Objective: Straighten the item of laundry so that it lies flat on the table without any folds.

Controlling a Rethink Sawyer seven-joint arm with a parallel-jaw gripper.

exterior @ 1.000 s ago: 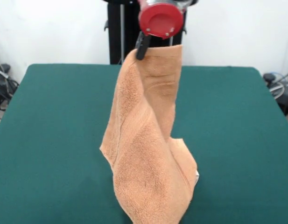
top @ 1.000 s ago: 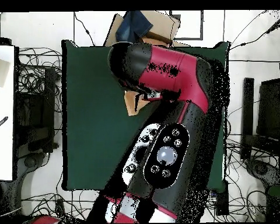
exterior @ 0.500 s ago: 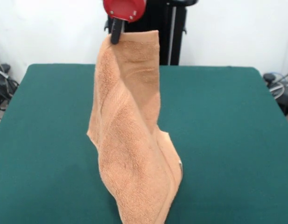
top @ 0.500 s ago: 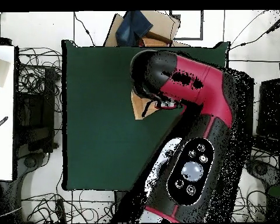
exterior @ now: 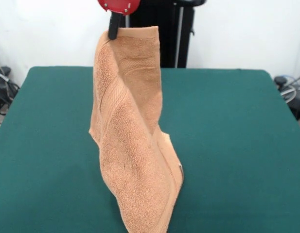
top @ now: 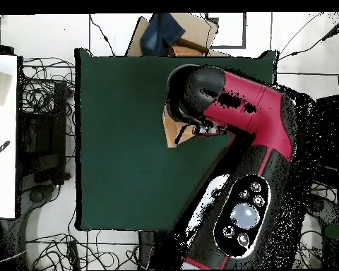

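Note:
The light orange-tan terry towel (exterior: 132, 141) hangs in the air from its top corner, twisted and folded lengthwise, over the dark green table (exterior: 237, 145). Its lower end runs out of the front view at the bottom edge, so I cannot tell whether it touches the table. My gripper (exterior: 113, 30) is at the top of the front view, shut on the towel's upper left corner. In the overhead view the red and black arm (top: 236, 113) covers most of the towel; only a small tan piece (top: 172, 133) shows beside it. The white label is barely visible at the towel's right edge.
The robot's black pedestal (exterior: 164, 34) stands behind the table. Cables lie on the floor at both sides (exterior: 1, 87). A cardboard box with dark cloth (top: 176, 32) sits beyond the table's far edge in the overhead view.
The gripper has carried the hanging towel to the left in the front view and a little higher; the towel's lower part has swung along with it.

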